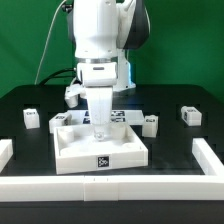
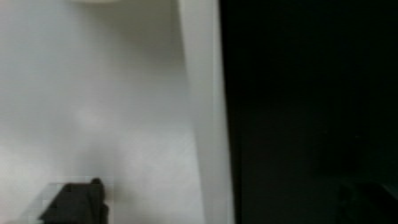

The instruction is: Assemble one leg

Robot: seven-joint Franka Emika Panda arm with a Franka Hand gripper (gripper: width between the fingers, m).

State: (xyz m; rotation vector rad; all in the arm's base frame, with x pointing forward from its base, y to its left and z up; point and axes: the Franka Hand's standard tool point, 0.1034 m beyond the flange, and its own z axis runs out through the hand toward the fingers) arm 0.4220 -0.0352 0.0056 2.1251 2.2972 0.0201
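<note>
My gripper (image 1: 100, 126) hangs low over the far part of the large white tray piece (image 1: 100, 150). Its jaws stand wide apart. In the wrist view a dark fingertip (image 2: 73, 203) shows over a close white surface (image 2: 107, 100). A paler strip (image 2: 201, 110) ends that surface against the black table. I cannot tell whether the surface is the tray's wall. Nothing is held. Small white legs with marker tags stand loose on the table: one at the exterior view's left (image 1: 32, 118), one beside the tray (image 1: 150, 123), one further right (image 1: 190, 115).
Another small leg (image 1: 73, 95) stands behind the arm, to its left in the exterior view. Long white border bars lie along the front (image 1: 110, 185), the left (image 1: 5, 152) and the right (image 1: 208, 155). A tag (image 1: 103, 161) marks the tray's front wall.
</note>
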